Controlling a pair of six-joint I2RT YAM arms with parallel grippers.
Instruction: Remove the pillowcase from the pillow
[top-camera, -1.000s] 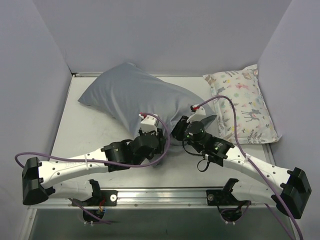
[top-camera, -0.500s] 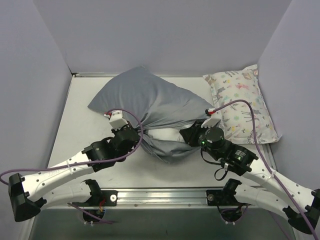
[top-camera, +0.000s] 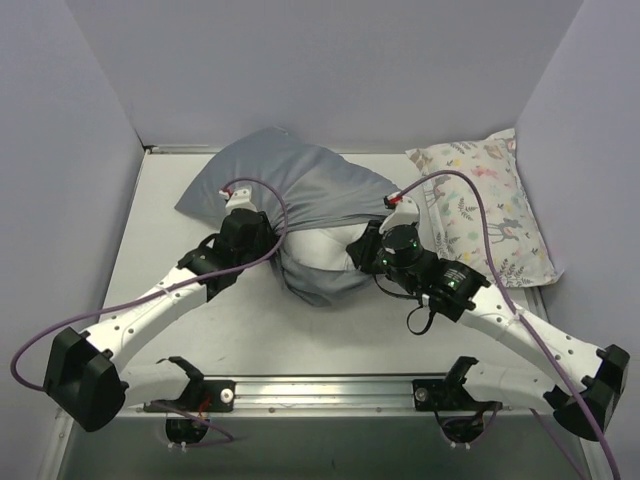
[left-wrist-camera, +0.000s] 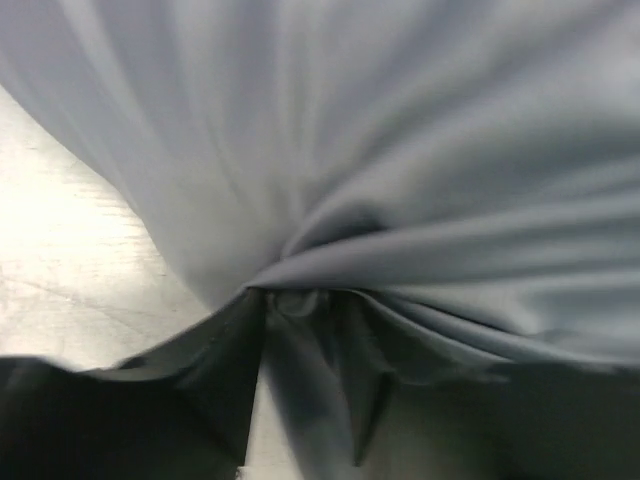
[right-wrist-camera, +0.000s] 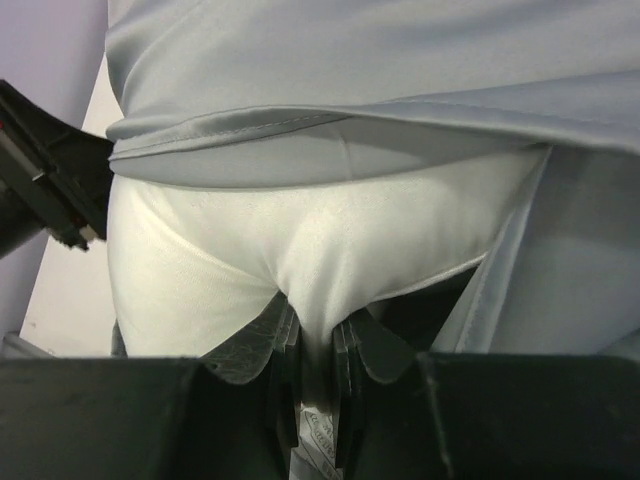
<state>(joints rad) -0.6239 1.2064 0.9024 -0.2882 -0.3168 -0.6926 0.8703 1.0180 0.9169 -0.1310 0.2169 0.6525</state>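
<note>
Reaching in from the near edge of the desk (top-camera: 330, 345), both arms meet at the middle. The right gripper (right-wrist-camera: 315, 365) has its fingers almost together, pinching a fold of the white pillow (right-wrist-camera: 300, 250) where it bulges out of its cover. Opposite it, at the bundle's left side, the left gripper (left-wrist-camera: 300, 310) is pressed into the grey pillowcase (left-wrist-camera: 400, 150). The wrist view there is blurred, but the cloth draws into tight pleats that meet between the dark fingers (left-wrist-camera: 215, 380), so they appear clamped on a gathered bunch of it. From above, the pillow (top-camera: 318, 248) lies mid-desk between the two grippers. Its near end shows bare and white through the open mouth, with grey cloth hanging slack below it toward the near edge. The rest is inside the pillowcase (top-camera: 300, 185), which rises plump toward the far edge, left of centre. Just to the right, by the far right corner, a printed pillow (top-camera: 490, 210) rests against the right wall.
</note>
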